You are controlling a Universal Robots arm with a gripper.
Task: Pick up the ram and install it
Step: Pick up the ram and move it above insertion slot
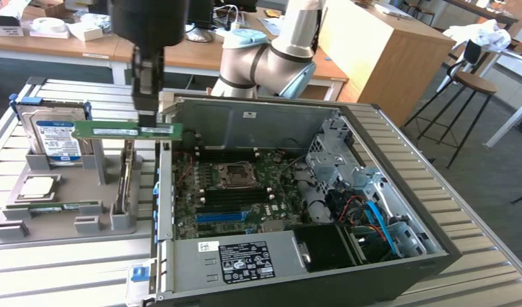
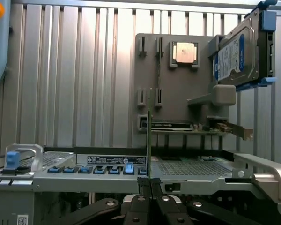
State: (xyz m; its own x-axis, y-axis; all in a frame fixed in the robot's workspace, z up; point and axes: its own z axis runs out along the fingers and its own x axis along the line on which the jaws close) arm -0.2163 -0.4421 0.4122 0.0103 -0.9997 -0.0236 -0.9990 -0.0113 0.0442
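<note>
Computer case (image 1: 253, 128) lies open right up front, motherboard exposed. Behind it, the arm (image 1: 270, 57) rises at the far side and bends across toward the exterior view's left, wrist pointing straight down. Gripper (image 1: 148, 120) is pinched almost fully closed on the ram (image 1: 116, 130), clamping it from above. Ram hangs in the air, level, standing on edge, long axis running left-right in the exterior view, 1 end over the case's left wall, the other above the gray tray (image 1: 64, 220).
</note>
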